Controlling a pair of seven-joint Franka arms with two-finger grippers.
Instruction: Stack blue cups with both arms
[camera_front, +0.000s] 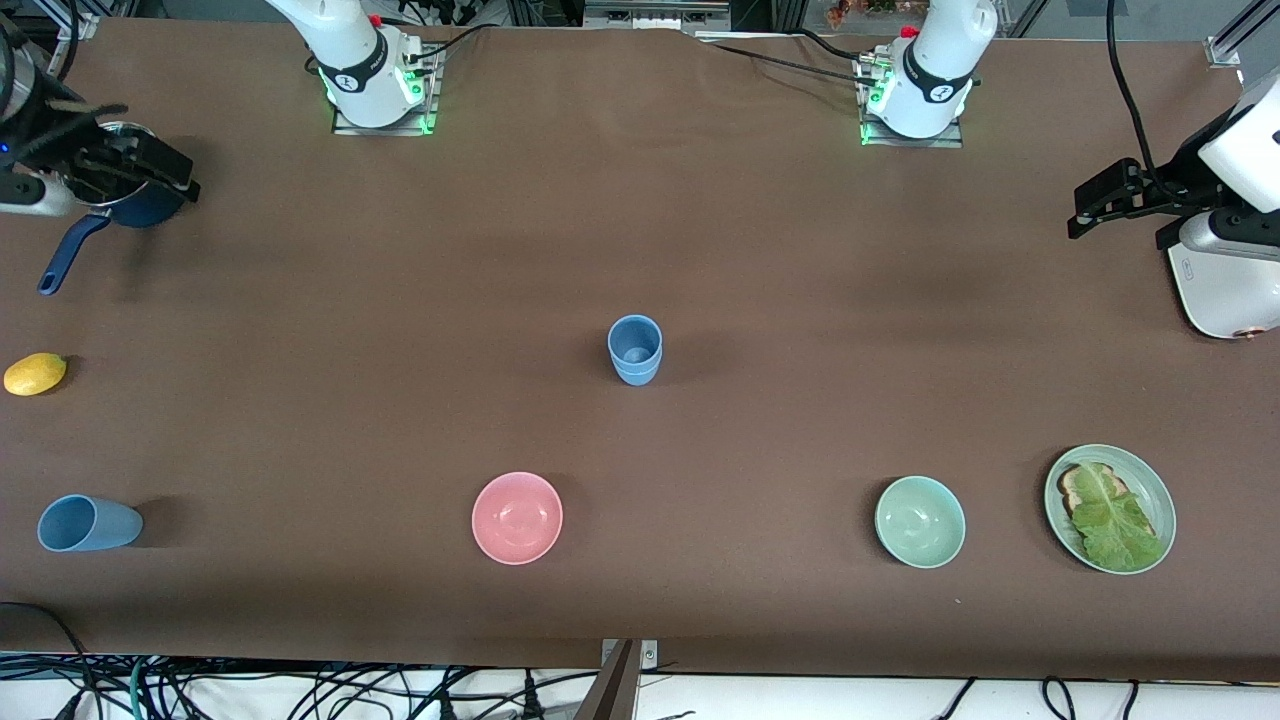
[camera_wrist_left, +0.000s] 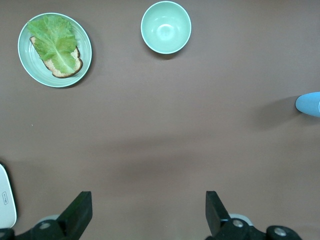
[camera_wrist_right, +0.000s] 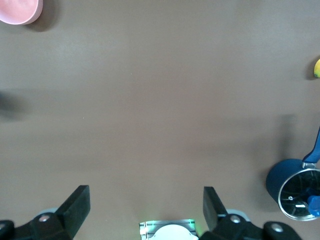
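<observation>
Two blue cups stand nested upright mid-desk, and a third cup lies on its side near the front edge at the right arm's end — well apart from the stack. The left pincer hangs spread above bare desk (a toaster just beside it). The right pincer, also spread, hovers beside the saucepan.

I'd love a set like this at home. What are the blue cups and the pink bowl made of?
The stacked blue cups and the blue cup lying on its side look like matte plastic: even colour, soft edges, no glare. The pink bowl seems to be plastic or melamine with a slight sheen, showing faint highlights inside. Glazed ceramic can't be ruled out.
</observation>
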